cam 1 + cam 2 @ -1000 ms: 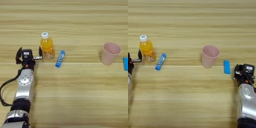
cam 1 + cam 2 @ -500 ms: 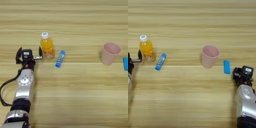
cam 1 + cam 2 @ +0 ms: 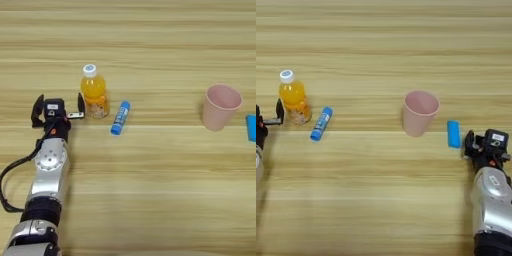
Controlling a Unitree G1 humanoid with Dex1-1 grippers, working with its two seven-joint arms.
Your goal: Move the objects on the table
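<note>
Bottle (image 3: 94, 92), tube (image 3: 120, 118), pink cup (image 3: 420, 112) and a small blue block (image 3: 454, 134) all stand free on our table (image 3: 150, 190), so nothing seems moved yet. Our left gripper (image 3: 58, 106) sits spread just left of the bottle, one finger beside it; our right gripper (image 3: 487, 148) rests near the blue block, and its fingers are about half open and opening.

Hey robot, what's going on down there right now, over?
Left pincer open, just left of the orange bottle, holding nothing. Right pincer beside the small blue block. Blue tube lying flat, pink cup upright. Nothing in the way.
</note>
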